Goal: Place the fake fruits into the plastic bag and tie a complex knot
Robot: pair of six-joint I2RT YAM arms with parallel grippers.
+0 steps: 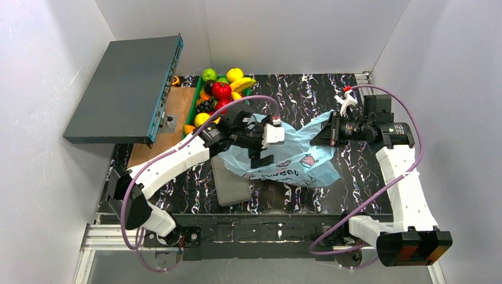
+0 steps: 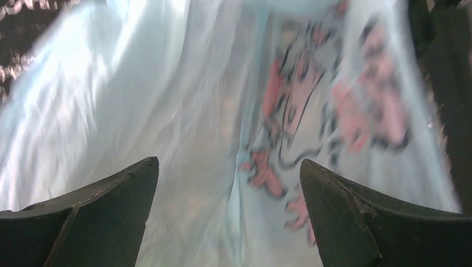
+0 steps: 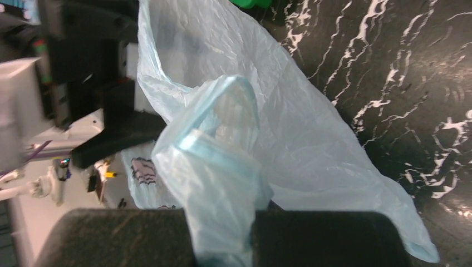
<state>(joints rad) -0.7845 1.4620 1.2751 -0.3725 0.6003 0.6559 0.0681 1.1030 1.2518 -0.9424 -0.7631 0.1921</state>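
Closest in, the right pincer is clamped on a bunched fold of the bag. Its two dark, grainy pads fill the bottom of the right wrist view and are cut off by the edge. The pinched plastic rises from between them as a crumpled loop, thin and half see-through.

The left pincer stands apart. Its two black wedge-shaped fingers sit wide of each other, with bag film spread beyond the gap. That view is blurred and the pink-and-dark print is smeared, so I cannot tell whether the tips touch the plastic.

From above, the bag lies crinkled and pale blue on the black table veined with white, stretched between the two arms. The left arm covers its left part, and its inside is hidden. A flat grey pad with rounded corners lies just beside it, partly under that arm.

Farther back, the glossy fruits are heaped in a green tray near the bag's left end, hiding most of the tray. A green apple, a red apple, a banana and dark grapes can be made out. Left of them, a dark grey slab overhangs a wooden board.
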